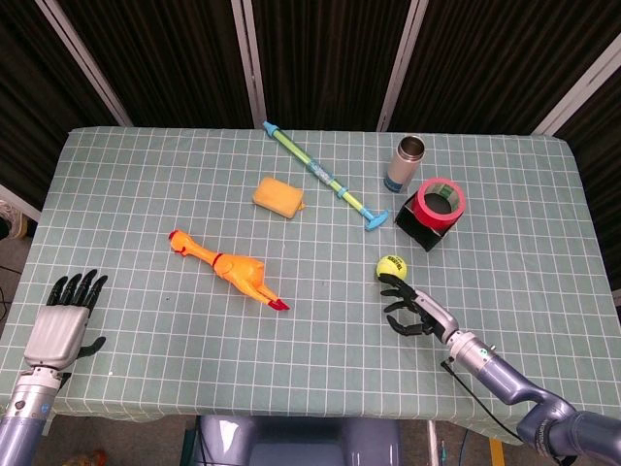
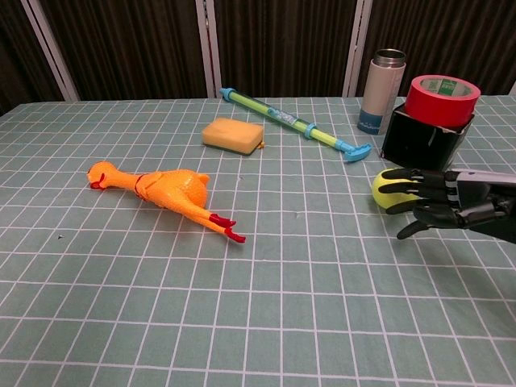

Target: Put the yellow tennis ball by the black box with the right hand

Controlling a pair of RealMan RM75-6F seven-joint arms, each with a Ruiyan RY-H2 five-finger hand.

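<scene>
The yellow tennis ball (image 1: 391, 265) lay on the checked tablecloth (image 1: 146, 194), just in front of the black box (image 1: 419, 231) that carried a red tape roll (image 1: 441, 199); in the chest view the ball (image 2: 385, 191) sat near the box's (image 2: 423, 141) lower left corner, apart from it by a narrow gap. The right hand (image 1: 412, 313) was open, its fingers (image 2: 407, 175) spread and holding nothing, the fingertips reaching over the near side of the ball; whether they touched it could not be told. The left hand (image 1: 66, 320) rested open at the table's near left edge, well away. The ball had just shifted right and the hand stayed at it, so the step in hand was likely a grasp: the fingers would best come around the ball without brushing it, since any sideways contact could set it rolling away from the box. A slow approach with the fingers kept apart would suit. The ball, being a sphere, had no long axis and pointed nowhere; only dark lettering on its top, seen in the head view, marked an orientation, and that was too small to read.
</scene>
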